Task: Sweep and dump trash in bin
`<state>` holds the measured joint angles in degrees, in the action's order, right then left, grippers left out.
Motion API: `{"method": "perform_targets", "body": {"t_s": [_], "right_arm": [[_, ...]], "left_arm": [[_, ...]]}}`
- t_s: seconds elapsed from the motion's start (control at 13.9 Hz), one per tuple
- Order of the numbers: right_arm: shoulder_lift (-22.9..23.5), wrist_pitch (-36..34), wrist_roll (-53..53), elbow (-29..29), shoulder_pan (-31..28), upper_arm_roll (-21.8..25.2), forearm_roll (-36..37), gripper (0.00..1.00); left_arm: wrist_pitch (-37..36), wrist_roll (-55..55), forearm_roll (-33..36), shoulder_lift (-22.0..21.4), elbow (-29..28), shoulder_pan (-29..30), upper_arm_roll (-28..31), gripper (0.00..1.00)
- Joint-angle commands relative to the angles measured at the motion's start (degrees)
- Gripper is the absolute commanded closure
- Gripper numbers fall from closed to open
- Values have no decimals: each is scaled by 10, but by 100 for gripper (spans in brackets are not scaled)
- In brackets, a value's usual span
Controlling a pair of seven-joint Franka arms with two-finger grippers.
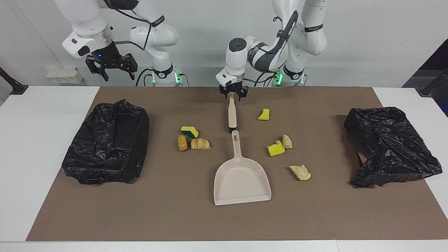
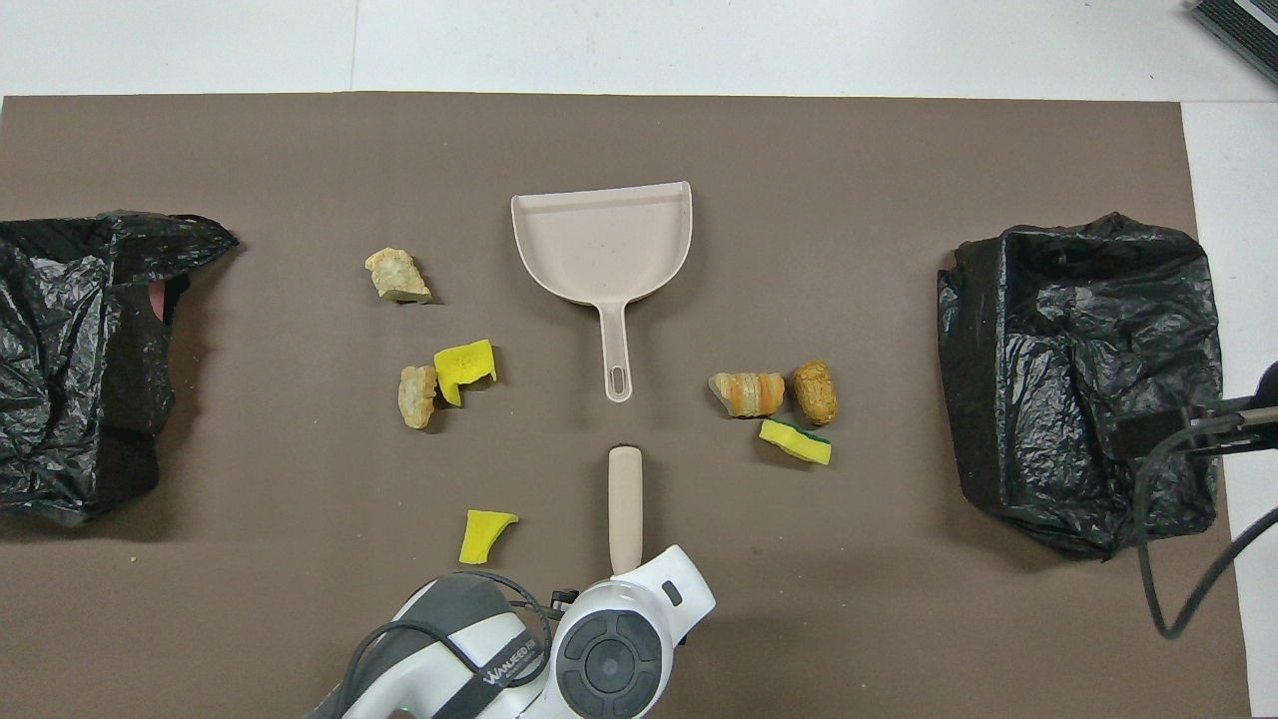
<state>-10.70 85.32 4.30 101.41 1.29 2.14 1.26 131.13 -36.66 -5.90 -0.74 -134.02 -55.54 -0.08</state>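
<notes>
**Left gripper at the brush handle, trash lying on the mat**

I see the left gripper [image 1: 233,95] low over the thin end of the brush [image 1: 231,117], which lies flat on the brown mat [image 1: 168,210]. Its fingers stand on both sides of the handle, but I cannot tell if they already press it or are a little apart from it. In the overhead view the wrist of this arm covers that end of the brush, so only the thick end [image 2: 625,494] is seen.

The right gripper [image 1: 110,66] waits high in the air, over the table edge near the bin at the right arm's end [image 1: 108,143]. Its fingers are spread and hold nothing.

The dustpan [image 1: 241,175] lies farther from the robots than the brush, with its handle pointing to the brush head, just apart from it.

The trash lies in two groups. Toward the right arm's end: a yellow sponge with green side [image 1: 189,132], a small bread roll [image 1: 182,142] and a croissant piece [image 1: 200,144], close together. Toward the left arm's end: a yellow sponge chunk [image 1: 263,114] beside the brush, a second yellow chunk [image 1: 275,148] touching a bread piece [image 1: 287,141], and one more bread scrap [image 1: 300,172] beside the dustpan.

A second bin in a black bag [image 1: 388,145] stands at the left arm's end.
</notes>
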Motion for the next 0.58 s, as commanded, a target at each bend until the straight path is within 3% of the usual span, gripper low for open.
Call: {"method": "perform_targets", "body": {"t_s": [0.0,0.22,0.51], "right_arm": [[-14,-2,19,13,-4,0,1,0],[-14,-2,19,13,-4,0,1,0],[-7,-1,19,3,-4,0,-2,0]], "left_arm": [[13,-8,-10,-4,-12,-15,12,100],[4,-39,-10,-12,-7,-8,13,100],[-111,1,-10,-35,8,17,18,100]]}}
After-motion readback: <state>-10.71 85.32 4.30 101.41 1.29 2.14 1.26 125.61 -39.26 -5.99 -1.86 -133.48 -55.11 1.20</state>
